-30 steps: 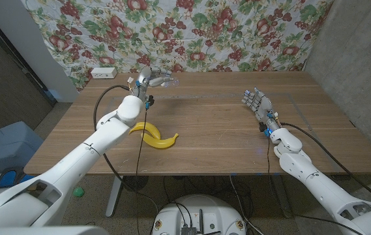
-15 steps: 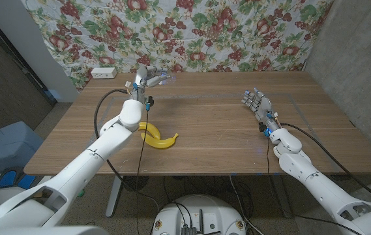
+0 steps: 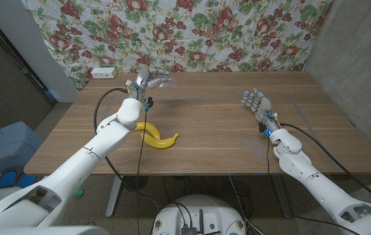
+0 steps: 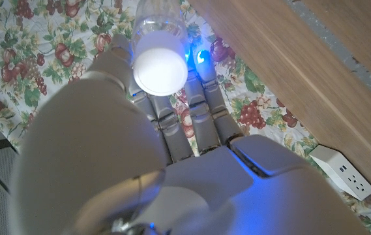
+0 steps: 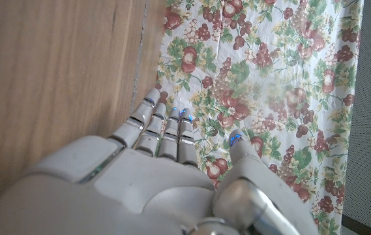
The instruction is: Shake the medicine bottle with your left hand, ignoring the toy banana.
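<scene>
Head view: left arm stretches out to the far left of the table point(image 3: 224, 140), its left hand point(image 3: 143, 79) raised off the wood with fingers wrapped round the bottle point(image 3: 161, 81), which lies sideways in the grip. Two bananas sit nearer, under that arm. On the right, the right hand point(image 3: 255, 102) waits with fingers spread, holding nothing.

Medicine bottle point(image 3: 163, 81): clear plastic, white cap, lying sideways in the left hand point(image 3: 145, 79), raised above the counter's point(image 3: 218, 130) far edge. Two toy bananas: yellow, curved, resting on the counter.
</scene>
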Robot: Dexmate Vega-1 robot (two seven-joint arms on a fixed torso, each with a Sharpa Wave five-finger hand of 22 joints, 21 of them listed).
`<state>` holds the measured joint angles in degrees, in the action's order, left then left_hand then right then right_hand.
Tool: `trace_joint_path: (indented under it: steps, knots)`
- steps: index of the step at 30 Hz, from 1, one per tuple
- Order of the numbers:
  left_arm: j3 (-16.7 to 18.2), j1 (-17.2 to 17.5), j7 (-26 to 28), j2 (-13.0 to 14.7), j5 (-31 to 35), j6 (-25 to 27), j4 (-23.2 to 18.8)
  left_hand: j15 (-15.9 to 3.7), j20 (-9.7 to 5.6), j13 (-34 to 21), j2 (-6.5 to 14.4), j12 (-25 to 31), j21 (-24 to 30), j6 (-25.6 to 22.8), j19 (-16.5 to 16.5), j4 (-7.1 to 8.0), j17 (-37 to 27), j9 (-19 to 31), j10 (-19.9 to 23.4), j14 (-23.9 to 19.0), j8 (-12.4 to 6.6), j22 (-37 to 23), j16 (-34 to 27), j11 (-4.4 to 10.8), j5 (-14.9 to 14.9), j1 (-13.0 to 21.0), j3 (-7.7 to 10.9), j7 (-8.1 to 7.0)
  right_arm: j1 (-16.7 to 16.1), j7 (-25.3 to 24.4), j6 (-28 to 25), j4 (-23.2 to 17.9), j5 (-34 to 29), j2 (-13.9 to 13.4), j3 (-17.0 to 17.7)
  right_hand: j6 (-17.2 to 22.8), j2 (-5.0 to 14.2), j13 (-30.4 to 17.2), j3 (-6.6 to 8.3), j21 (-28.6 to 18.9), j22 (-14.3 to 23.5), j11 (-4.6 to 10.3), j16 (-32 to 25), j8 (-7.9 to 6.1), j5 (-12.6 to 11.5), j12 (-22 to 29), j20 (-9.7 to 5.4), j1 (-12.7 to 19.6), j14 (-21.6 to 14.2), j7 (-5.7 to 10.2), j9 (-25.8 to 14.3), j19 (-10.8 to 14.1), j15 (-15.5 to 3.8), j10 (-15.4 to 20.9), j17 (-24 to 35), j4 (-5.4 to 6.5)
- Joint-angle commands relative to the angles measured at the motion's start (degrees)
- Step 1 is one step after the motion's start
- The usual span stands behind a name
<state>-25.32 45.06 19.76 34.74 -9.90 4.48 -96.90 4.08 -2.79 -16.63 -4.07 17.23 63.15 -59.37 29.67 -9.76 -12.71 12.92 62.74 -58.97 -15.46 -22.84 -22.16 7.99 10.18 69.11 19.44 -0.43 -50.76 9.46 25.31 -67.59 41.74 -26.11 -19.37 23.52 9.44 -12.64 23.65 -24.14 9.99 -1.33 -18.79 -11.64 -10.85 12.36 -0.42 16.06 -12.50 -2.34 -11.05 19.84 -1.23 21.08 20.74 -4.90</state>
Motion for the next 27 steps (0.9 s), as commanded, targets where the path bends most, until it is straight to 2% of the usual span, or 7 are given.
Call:
trace_joint_path:
  steps: [1, 6, 11, 22, 27]
  knots:
    - [-2.70, -4.50, -11.31, 5.02, -2.89, 9.67, -2.38, -17.73, -9.41, -0.24, 10.46, -0.19, 0.50, -0.60, -0.19, 0.01, -3.29, 0.19, 1.12, -14.34, 0.19, 0.01, -0.20, 0.59, 0.23, 11.00, -0.17, 0.11, -0.09, -0.16, 0.06, -0.24, -0.16, -0.02, -0.11, 0.08, -0.06, -0.10, 0.20, 0.06, 0.21, -0.33, 0.16, 0.09, 0.15, 0.15, 0.35, 0.19, -0.53, -0.38, -0.08, 0.41, 0.07, 0.37, 0.05, -0.25]
    - [-4.51, -7.10, -15.86, 6.47, -3.73, 13.03, -2.30, -17.74, -9.38, -0.32, 10.48, -0.30, 0.77, -0.50, -0.40, 0.02, -3.17, 0.21, 1.09, -14.19, 0.36, 0.23, 0.00, 0.52, 0.22, 11.06, -0.19, 0.11, -0.17, -0.30, 0.10, -0.30, -0.05, 0.12, -0.07, 0.13, -0.08, -0.10, 0.21, 0.11, 0.21, -0.35, 0.19, 0.07, 0.15, 0.16, 0.34, 0.17, -0.50, -0.50, -0.08, 0.46, 0.14, 0.39, 0.04, -0.27]
    - [-5.35, -8.15, -17.59, 7.19, -4.09, 14.11, -2.47, -17.76, -9.35, -0.37, 10.54, -0.33, 0.91, -0.46, -0.53, 0.03, -3.29, 0.22, 1.12, -14.31, 0.46, 0.38, -0.08, 0.51, 0.23, 11.11, -0.17, 0.17, -0.56, -0.60, 0.09, -0.87, -0.11, -0.08, 0.01, 0.13, -0.06, -0.10, 0.23, 0.18, 0.21, -0.34, 0.19, 0.07, 0.15, 0.14, 0.34, 0.16, -0.55, -0.43, -0.08, 0.49, 0.14, 0.36, 0.03, -0.28]
    - [-5.59, -8.15, -17.17, 7.43, -4.54, 14.35, -2.72, -17.75, -9.36, -0.49, 10.54, -0.48, 1.32, -0.52, -0.80, 0.01, -3.23, 0.25, 1.08, -14.21, 0.62, 0.72, 0.09, 0.31, 0.22, 11.23, -0.20, 0.25, -1.07, -0.68, 0.10, -1.48, -0.14, -0.41, 0.06, 0.10, -0.04, -0.10, 0.25, 0.34, 0.22, -0.21, 0.25, 0.08, 0.15, 0.11, 0.36, 0.13, -0.52, -0.39, -0.08, 0.52, 0.02, 0.29, 0.01, -0.30]
    - [-4.49, -6.26, -13.49, 6.60, -4.08, 11.35, -2.55, -17.74, -9.39, -0.56, 10.59, -0.51, 1.49, -0.50, -0.91, 0.01, -3.25, 0.25, 1.07, -14.25, 0.70, 0.86, 0.10, 0.41, 0.22, 11.28, -0.19, 0.25, -1.01, -0.48, 0.14, -1.22, -0.05, -0.33, 0.02, 0.10, -0.05, -0.10, 0.26, 0.40, 0.22, -0.28, 0.27, 0.08, 0.15, 0.15, 0.37, 0.11, -0.52, -0.38, -0.08, 0.55, 0.05, 0.41, 0.00, -0.31]
